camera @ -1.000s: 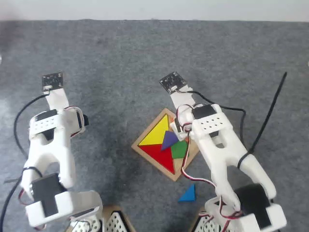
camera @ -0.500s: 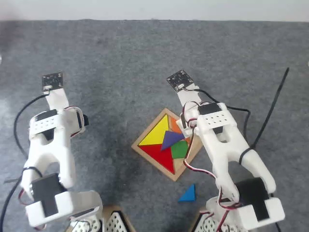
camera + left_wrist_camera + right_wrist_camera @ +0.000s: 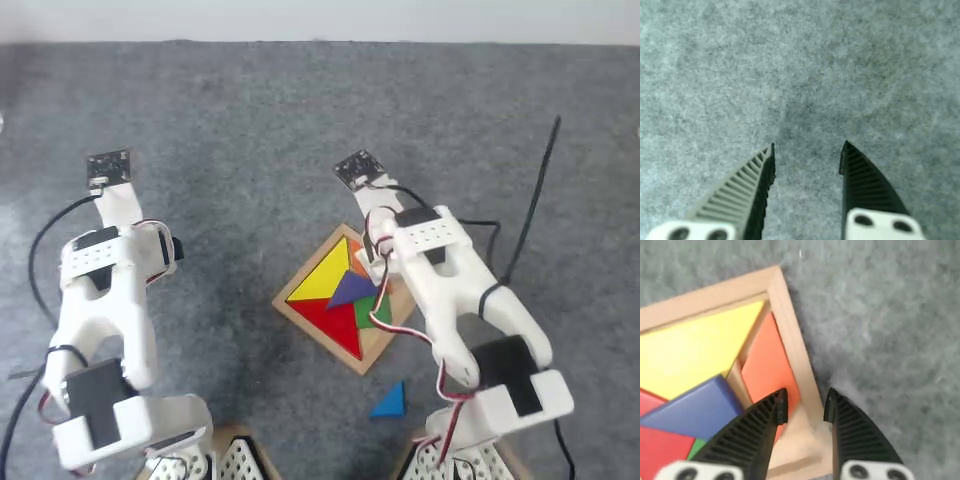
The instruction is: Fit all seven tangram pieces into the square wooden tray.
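Fingers [image 3: 757,427] of the right gripper [image 3: 805,407] stand slightly apart, holding nothing, astride the tray [image 3: 792,340] rim by the orange piece [image 3: 767,365]. The arm has swung back after drifting toward three o'clock. A blue triangle [image 3: 390,401] waits at the tray's five o'clock, likely next. The left gripper [image 3: 807,155] hangs open and empty.

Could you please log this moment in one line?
right end effector: open over wooden tray rim; left end effector: open over carpet; blue triangle: outside tray

You have one wooden tray [image 3: 285,300], five pieces in it: yellow triangle [image 3: 322,277], red triangle [image 3: 335,322], purple triangle [image 3: 352,290], green piece [image 3: 366,314], orange piece [image 3: 769,365]; one blue triangle [image 3: 390,402] outside it.
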Motion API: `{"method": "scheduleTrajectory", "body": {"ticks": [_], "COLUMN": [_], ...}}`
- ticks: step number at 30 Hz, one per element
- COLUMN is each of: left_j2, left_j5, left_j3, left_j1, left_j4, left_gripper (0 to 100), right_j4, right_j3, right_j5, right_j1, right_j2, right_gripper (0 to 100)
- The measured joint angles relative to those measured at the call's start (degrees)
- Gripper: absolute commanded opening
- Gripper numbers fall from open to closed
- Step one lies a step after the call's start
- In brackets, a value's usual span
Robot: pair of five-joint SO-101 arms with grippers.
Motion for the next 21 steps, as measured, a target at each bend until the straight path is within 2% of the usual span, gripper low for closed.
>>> {"method": "scheduleTrajectory", "body": {"ticks": [14, 21], "left_j2": [0.0, 0.0], "left_j5": [0.0, 0.0], "left_j3": [0.0, 0.0], "left_j1": [0.0, 0.0], "left_j4": [0.0, 0.0], "left_gripper": [21, 21], "right_j4": [0.3, 6.5], "right_j3": [-5.3, -4.0], "right_j5": [0.0, 0.0], "right_j1": [-2.7, -2.8], "right_j2": [3.7, -5.0], "right_gripper": [14.0, 14.0]}}
